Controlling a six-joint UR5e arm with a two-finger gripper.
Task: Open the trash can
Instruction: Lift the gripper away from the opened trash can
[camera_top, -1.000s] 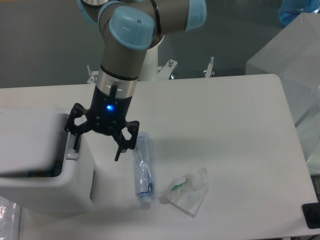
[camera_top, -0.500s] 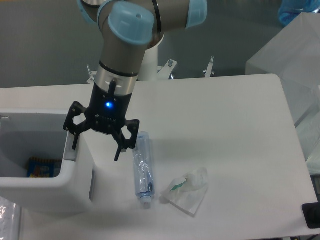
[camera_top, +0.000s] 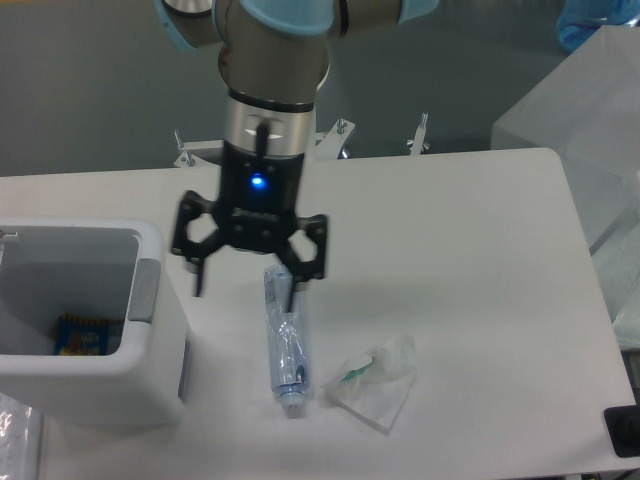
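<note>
The tool (camera_top: 245, 290) is seen with its fingers spread wide and nothing held between them, above the counter (camera_top: 450, 250). To its left the trash can (camera_top: 150, 360) stands open, its lid not visible and its left part cut off by the frame edge; something blue and yellow inside cannot be made out. The upper end of the clear bottle (camera_top: 286, 350), just below the tool, is partly hidden by one finger.

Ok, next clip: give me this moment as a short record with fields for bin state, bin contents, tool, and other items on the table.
bin: trash can at the table's left edge, open on top, no lid visible over the opening
bin contents: a blue and yellow item lying at the bottom
tool: tool open, holding nothing, hanging above the table to the right of the bin
bottle: clear plastic bottle lying on its side, cap toward the camera
wrapper: crumpled clear plastic wrapper right of the bottle
table: white table
</note>
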